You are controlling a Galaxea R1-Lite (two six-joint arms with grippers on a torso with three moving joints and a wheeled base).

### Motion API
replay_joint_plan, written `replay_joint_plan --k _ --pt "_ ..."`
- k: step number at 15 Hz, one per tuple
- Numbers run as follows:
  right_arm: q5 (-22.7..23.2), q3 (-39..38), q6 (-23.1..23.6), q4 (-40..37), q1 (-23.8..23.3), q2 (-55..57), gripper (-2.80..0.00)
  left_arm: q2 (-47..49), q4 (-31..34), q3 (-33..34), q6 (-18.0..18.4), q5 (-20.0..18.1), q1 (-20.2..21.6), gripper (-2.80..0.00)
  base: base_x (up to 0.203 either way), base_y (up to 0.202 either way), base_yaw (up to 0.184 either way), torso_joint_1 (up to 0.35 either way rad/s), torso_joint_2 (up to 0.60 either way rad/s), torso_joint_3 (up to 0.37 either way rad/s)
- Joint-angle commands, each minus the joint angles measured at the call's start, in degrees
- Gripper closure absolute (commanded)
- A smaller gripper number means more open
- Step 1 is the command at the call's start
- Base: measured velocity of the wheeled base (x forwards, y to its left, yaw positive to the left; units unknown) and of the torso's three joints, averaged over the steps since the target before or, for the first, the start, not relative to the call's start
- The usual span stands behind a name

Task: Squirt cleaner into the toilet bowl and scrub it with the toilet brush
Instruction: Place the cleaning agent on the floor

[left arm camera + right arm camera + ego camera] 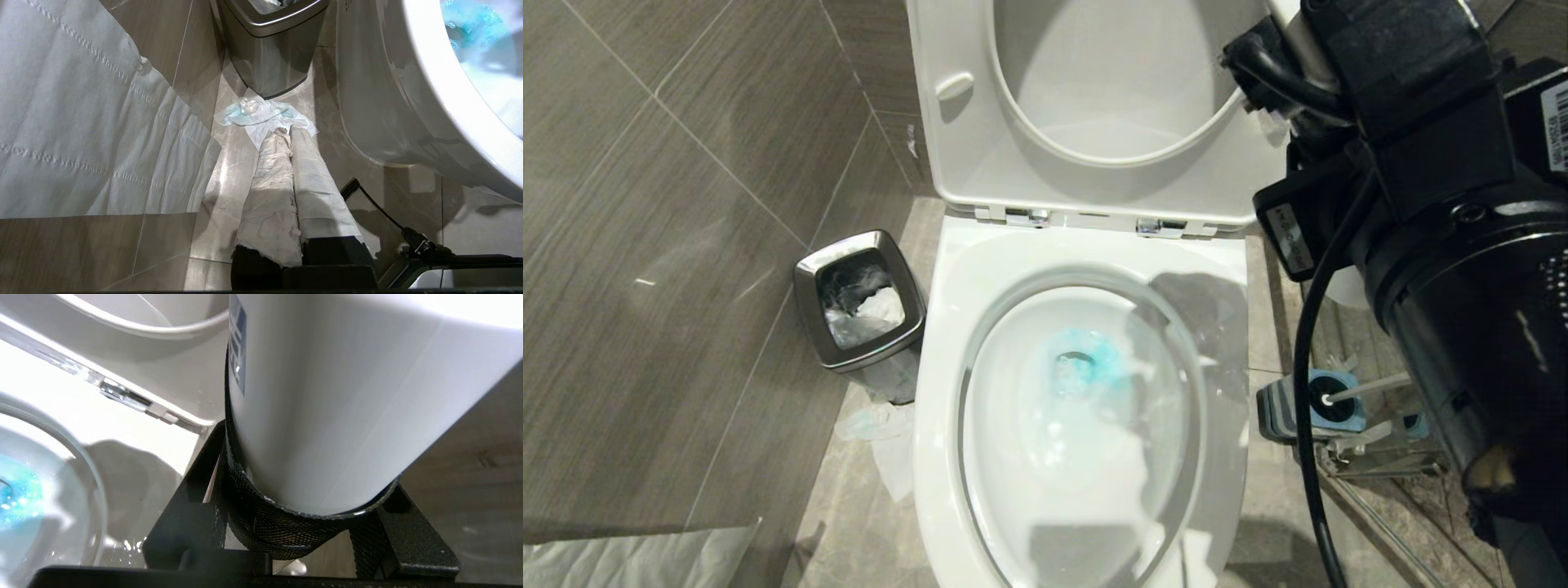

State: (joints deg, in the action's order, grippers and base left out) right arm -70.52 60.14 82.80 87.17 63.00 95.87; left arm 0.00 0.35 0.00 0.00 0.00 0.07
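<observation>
The toilet bowl stands open with seat and lid up, and teal-blue liquid lies around its drain. In the right wrist view my right gripper is shut on the cleaner, a white bottle. It is beside the bowl's back rim; the nozzle is out of view. My right arm fills the head view's right side. The toilet brush stands in its blue-and-grey holder on the floor right of the bowl. My left gripper, wrapped in white paper, is shut and points at the floor.
A small steel bin stands left of the toilet against the tiled wall, with crumpled paper on the floor beside it. A white paper sheet lies at the lower left. A black cable hangs from my right arm.
</observation>
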Motion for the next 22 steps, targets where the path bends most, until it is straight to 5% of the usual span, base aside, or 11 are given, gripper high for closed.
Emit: replay_joint_plan --k 1,6,12,17,22 --pt "-3.0 2.0 1.1 0.5 -0.1 -0.1 0.00 0.0 0.0 0.0 0.0 0.0 0.0 0.00 0.000 0.000 0.000 0.000 0.00 0.000" --pt "-4.3 7.1 7.2 0.5 -2.6 -2.4 0.00 0.0 0.0 0.0 0.0 0.0 0.0 0.00 0.000 0.000 0.000 0.000 0.00 0.000" --pt "-5.7 8.6 8.1 0.5 -2.6 -6.3 0.00 0.0 0.0 0.0 0.0 0.0 0.0 0.00 0.000 0.000 0.000 0.000 0.00 0.000" --pt "-6.0 8.5 15.0 0.5 -4.4 -12.8 0.00 0.0 0.0 0.0 0.0 0.0 0.0 0.00 0.000 0.000 0.000 0.000 0.00 0.000" --pt "-10.7 6.8 14.7 -1.1 -4.4 -16.8 0.00 0.0 0.0 0.0 0.0 0.0 0.0 0.00 0.000 0.000 0.000 0.000 0.00 0.000"
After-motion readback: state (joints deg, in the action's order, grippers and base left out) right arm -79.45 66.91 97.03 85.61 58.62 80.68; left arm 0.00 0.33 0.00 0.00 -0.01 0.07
